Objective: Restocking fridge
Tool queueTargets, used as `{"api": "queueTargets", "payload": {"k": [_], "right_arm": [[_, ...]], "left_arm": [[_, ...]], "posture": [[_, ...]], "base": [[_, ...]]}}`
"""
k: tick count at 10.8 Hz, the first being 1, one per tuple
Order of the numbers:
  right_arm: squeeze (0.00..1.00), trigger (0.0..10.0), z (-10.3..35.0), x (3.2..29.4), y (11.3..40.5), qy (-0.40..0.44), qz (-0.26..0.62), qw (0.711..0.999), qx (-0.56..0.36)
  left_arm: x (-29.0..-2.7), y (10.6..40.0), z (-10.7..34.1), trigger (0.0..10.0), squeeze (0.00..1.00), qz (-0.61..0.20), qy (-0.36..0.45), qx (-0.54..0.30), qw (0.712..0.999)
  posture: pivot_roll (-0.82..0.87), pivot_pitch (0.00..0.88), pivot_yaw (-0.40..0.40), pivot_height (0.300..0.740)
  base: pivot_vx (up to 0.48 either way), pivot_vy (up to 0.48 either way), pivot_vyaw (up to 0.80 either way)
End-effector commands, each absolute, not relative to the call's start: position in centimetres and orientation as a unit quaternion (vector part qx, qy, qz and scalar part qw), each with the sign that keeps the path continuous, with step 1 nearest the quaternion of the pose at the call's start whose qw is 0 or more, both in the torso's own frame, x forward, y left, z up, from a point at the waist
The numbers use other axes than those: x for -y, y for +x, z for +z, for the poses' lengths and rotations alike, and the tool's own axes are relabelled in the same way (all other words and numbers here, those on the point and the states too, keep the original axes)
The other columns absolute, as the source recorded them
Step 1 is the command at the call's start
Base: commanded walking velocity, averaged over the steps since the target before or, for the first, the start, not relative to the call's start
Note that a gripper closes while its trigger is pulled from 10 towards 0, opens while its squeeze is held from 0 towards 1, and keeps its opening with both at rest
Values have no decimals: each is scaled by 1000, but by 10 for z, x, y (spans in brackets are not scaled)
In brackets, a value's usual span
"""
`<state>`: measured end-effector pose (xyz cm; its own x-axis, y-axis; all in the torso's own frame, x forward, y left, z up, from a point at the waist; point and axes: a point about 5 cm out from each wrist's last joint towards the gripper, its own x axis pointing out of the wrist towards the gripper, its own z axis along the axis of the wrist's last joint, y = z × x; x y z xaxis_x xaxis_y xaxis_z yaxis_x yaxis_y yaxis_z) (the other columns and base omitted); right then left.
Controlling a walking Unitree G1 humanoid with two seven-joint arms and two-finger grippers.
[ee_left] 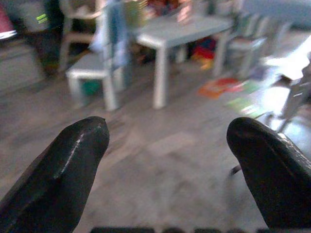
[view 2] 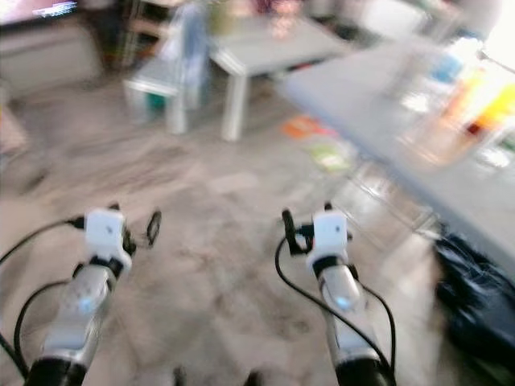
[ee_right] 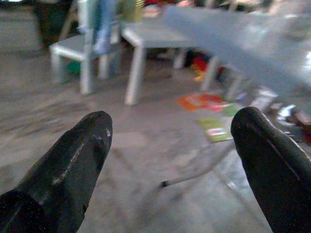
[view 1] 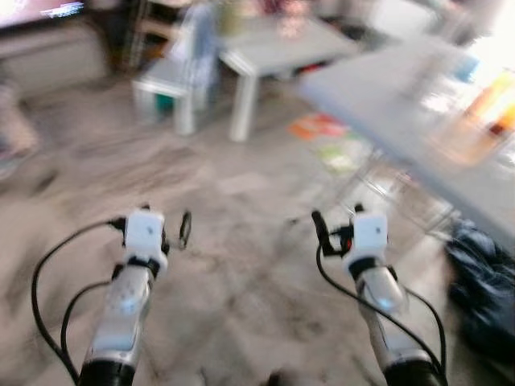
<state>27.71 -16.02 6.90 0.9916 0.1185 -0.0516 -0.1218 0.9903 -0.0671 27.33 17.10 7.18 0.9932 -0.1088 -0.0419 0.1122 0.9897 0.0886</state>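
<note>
1. Left eye view, blurred as we walk: left end effector (view 1: pixel 183 229) and right end effector (view 1: pixel 322 232) are held forward over the floor (view 1: pixel 233 273), carrying nothing. The long surface (view 1: pixel 378 104) runs from 1 to 3 o'clock with indistinct orange and yellow items (view 1: pixel 495 108) on it, likely our restock goods. We see no fridge.
2. Right eye view: same scene. A small white table (view 2: pixel 265 52) stands at 12 o'clock, a white chair (view 2: pixel 161 84) at 11, a dark bag (view 2: pixel 475 293) on the floor at 4.
3. Left wrist view: fingers (ee_left: pixel 63 170) spread wide, empty, with floor between them.
4. Right wrist view: fingers (ee_right: pixel 73 165) spread wide, empty; papers (ee_right: pixel 206 109) lie on the floor under the surface.
5. Judgement: the step is approach. We should turn toward 2 o'clock, avoid the bag and papers, and stop squarely before reaching.
</note>
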Motion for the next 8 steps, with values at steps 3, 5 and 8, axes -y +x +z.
{"api": "queueTargets", "payload": {"k": [3, 5, 8], "right_arm": [[0, 10000, 97, 161, 279, 21, 63, 998, 22], [0, 10000, 99, 161, 278, 29, 63, 997, 25], [0, 10000, 114, 158, 277, 29, 72, 996, 41]], "left_arm": [[-157, 283, 93, 10000, 0, -68, -4, 22, 997], [-160, 287, 96, 10000, 0, -54, -13, 24, 998], [-162, 292, 103, 10000, 0, -45, -28, 35, 998]], "posture": [[70, 71, -100, 740], [66, 67, -97, 740], [64, 66, -100, 740]], "base": [[405, 0, -800], [442, 0, -356], [401, 262, 0]]}}
